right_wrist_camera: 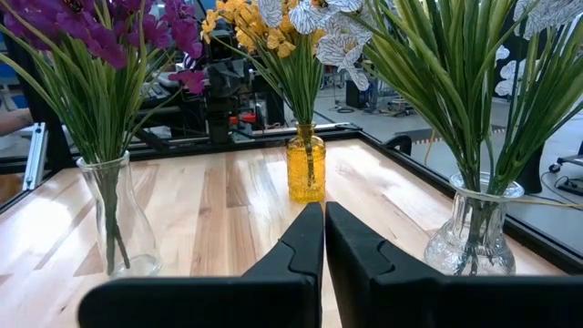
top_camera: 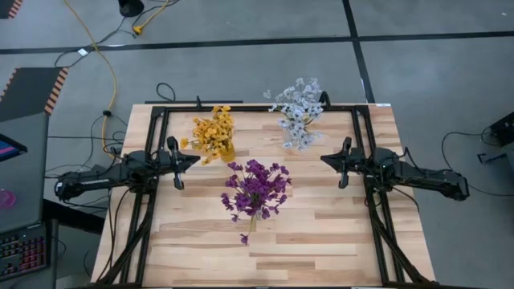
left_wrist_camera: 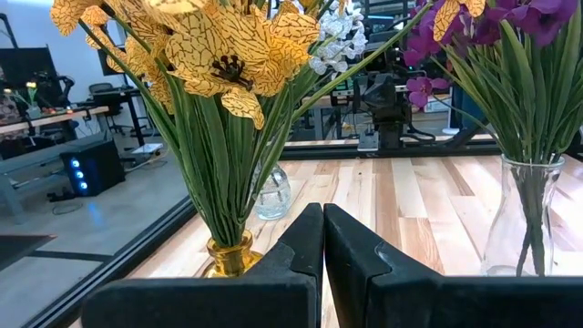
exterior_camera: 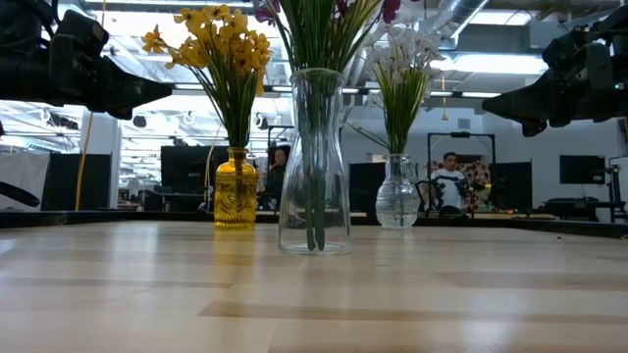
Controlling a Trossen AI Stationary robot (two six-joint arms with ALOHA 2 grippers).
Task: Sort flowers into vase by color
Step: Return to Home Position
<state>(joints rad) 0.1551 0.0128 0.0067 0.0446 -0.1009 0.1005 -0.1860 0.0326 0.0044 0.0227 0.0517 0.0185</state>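
**A:** What stands on the surface?

**B:** Seen from above, a pale wooden surface (top_camera: 321, 241) carries three bunches of artificial flowers, each upright in its own vase. The yellow flowers (top_camera: 212, 134) sit in a yellow vase (exterior_camera: 235, 191), upper left of the frame's centre. The white flowers (top_camera: 299, 112) sit in a round clear vase (exterior_camera: 396, 201), upper right of centre, near the surface's top edge. The purple flowers (top_camera: 257, 186) fill a tall clear vase (exterior_camera: 314, 167) at the middle of the frame, below the other two.

**A:** Do the vases touch?

**B:** No, all three stand apart in a triangle. In the level view the tall clear vase is nearest. The yellow vase is behind it to the left and the round clear vase behind it to the right. A person (exterior_camera: 450, 178) shows in the room beyond.

**A:** Where are the arms?

**B:** The left gripper (top_camera: 195, 159) hovers at middle left, just beside the yellow flowers, pointing toward the centre. The right gripper (top_camera: 324, 160) mirrors it at middle right, just below the white flowers. The level view shows both arms held high above the surface, apart from the vases.

**A:** How are the fingers?

**B:** In the left wrist view the two dark fingers (left_wrist_camera: 296, 251) are clenched against each other, tip to tip, gripping no stem. The right arm's fingers (right_wrist_camera: 351, 246) are clenched the same way.
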